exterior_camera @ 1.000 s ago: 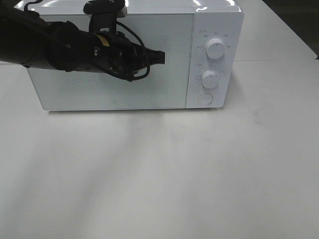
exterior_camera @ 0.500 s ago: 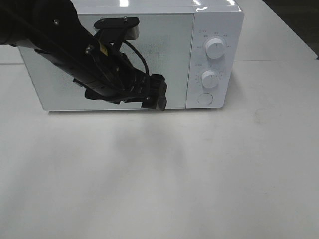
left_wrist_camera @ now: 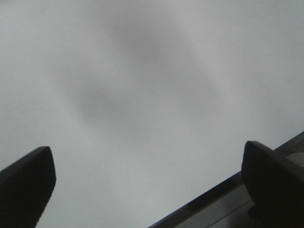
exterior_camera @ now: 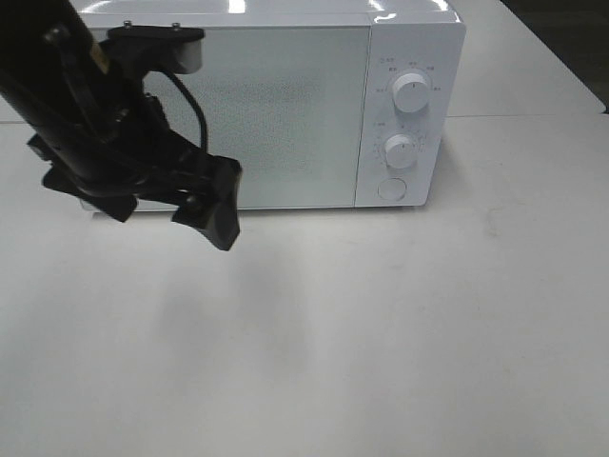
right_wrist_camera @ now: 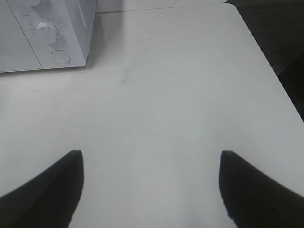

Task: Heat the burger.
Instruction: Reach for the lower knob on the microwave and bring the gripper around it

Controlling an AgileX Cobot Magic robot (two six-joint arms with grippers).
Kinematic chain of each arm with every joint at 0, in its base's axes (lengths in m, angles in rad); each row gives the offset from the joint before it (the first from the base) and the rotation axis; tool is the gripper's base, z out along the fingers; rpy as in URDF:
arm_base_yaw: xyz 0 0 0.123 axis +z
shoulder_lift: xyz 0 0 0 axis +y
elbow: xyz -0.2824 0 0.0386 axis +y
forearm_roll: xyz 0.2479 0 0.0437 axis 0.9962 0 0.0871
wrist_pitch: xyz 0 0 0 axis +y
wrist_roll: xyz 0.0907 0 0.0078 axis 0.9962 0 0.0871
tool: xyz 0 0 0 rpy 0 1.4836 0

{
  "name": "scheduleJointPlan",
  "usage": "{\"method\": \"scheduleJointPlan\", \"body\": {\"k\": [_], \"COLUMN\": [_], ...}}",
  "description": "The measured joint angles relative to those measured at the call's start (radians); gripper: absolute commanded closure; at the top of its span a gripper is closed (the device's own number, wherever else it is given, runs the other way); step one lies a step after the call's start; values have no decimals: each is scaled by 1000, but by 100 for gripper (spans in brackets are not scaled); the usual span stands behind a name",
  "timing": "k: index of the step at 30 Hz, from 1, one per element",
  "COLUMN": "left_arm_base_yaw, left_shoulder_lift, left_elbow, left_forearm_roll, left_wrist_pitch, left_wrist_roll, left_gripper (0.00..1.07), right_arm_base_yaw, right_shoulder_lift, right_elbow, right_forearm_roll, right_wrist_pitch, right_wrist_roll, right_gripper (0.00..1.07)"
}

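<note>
The burger is out of view in every frame. A white microwave (exterior_camera: pixel 276 105) stands at the back of the table with its door shut; its knob panel also shows in the right wrist view (right_wrist_camera: pixel 47 38). My left gripper (exterior_camera: pixel 217 205) hangs low in front of the microwave's lower left corner, pointing down at the table. In the left wrist view the left gripper (left_wrist_camera: pixel 149 175) is open and empty over bare tabletop. My right gripper (right_wrist_camera: pixel 152 190) is open and empty over the table to the right of the microwave; it is outside the exterior high view.
The microwave panel carries two knobs (exterior_camera: pixel 411 92) (exterior_camera: pixel 401 150) and a round button (exterior_camera: pixel 391 188). The white table (exterior_camera: pixel 381 333) ends at a right edge with dark floor beyond (right_wrist_camera: pixel 280 42).
My left arm has swung away from the microwave door, moving left and down toward the table. The microwave has not changed.
</note>
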Motion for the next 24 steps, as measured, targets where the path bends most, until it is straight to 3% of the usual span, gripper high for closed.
{"method": "scheduleJointPlan", "body": {"k": [8, 12, 13, 15, 18, 20, 23, 24], "left_arm_base_yaw": [169, 306, 306, 404, 429, 519, 541, 581], "left_shoulder_lift": [-45, -78, -78, -116, -128, -170, -186, -216], "left_elbow": [0, 0, 0, 0, 0, 5, 14, 40], "left_forearm_roll": [6, 6, 6, 6, 6, 6, 6, 6], "left_wrist_pitch": [110, 169, 169, 208, 219, 240, 239, 240], "left_wrist_roll": [13, 56, 56, 93, 101, 118, 121, 121], "left_gripper": [7, 7, 7, 7, 7, 7, 7, 7], "right_arm_base_yaw": [0, 0, 0, 0, 0, 0, 0, 0], "right_shoulder_lift": [0, 0, 0, 0, 0, 0, 0, 0], "right_elbow": [0, 0, 0, 0, 0, 0, 0, 0], "right_forearm_roll": [0, 0, 0, 0, 0, 0, 0, 0], "right_wrist_pitch": [0, 0, 0, 0, 0, 0, 0, 0], "right_wrist_roll": [0, 0, 0, 0, 0, 0, 0, 0], "right_gripper": [32, 32, 32, 32, 32, 32, 32, 32]}}
